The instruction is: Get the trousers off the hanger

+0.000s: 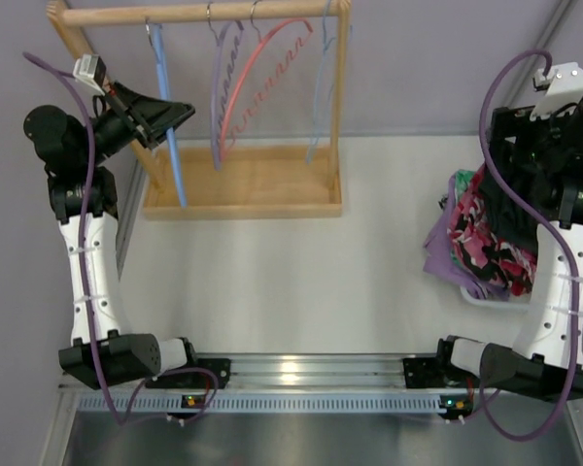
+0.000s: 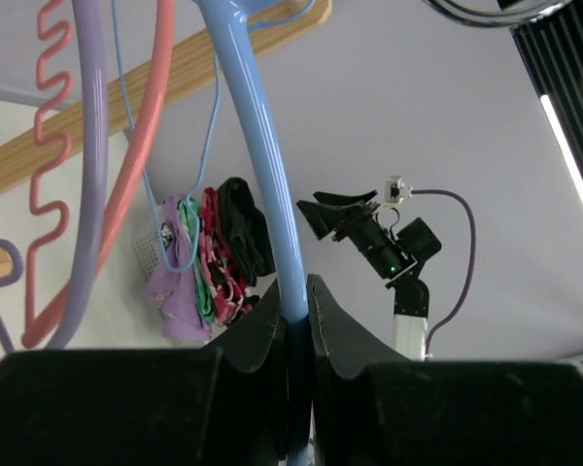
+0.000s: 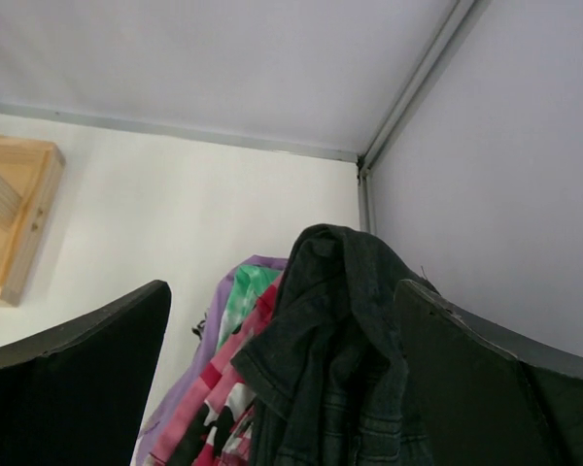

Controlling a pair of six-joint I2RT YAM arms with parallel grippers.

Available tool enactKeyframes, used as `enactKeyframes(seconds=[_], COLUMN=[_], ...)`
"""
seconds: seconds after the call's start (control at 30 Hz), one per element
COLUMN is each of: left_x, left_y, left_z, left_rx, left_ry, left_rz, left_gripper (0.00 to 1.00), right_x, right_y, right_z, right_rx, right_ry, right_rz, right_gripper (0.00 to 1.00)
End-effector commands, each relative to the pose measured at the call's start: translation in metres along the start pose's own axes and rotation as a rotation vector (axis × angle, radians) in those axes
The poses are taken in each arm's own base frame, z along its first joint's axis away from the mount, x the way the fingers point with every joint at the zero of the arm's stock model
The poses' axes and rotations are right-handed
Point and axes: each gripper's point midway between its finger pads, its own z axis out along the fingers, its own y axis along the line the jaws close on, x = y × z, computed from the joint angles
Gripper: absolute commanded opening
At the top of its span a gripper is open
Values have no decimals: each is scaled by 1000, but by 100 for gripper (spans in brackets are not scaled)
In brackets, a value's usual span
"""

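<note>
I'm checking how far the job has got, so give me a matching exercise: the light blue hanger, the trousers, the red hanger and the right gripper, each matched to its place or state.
Things
1. light blue hanger
2. trousers
3. red hanger
4. right gripper

Places or states
A. open, fingers wide apart
B. lying on the clothes heap
C. clamped in the left gripper
D. hanging from the wooden rail, not gripped

Pairs: 1-C, 2-B, 3-D, 4-A
</note>
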Motion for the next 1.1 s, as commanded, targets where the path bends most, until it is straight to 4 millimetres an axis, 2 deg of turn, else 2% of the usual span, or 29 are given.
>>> enactKeyframes(seconds=[0.0, 0.23, 0.43, 0.6, 0.83, 1.07], left_x=[-19, -55, -72, -93, -93, -84], left_y=[-5, 8, 1, 13, 26, 40], left_z=[1, 18, 25, 37, 64, 77], left_rx=[23, 25, 43, 45, 61, 58], left_ry=[8, -16, -48, -88, -71, -43], left_rz=[140, 144, 181, 160, 144, 110], left_gripper=[0, 0, 0, 0, 0, 0], right_x=[-27, -32, -31, -30, -30, -24], right_y=[6, 11, 13, 15, 16, 18], right_z=[-13, -13, -10, -7, -10, -11], right_rx=[-34, -57, -66, -74, -72, -75], right_ry=[-69, -80, -79, -75, -81, -80], right_rz=[55, 101, 133, 158, 151, 147], right_gripper=[99, 99, 99, 99, 99, 99])
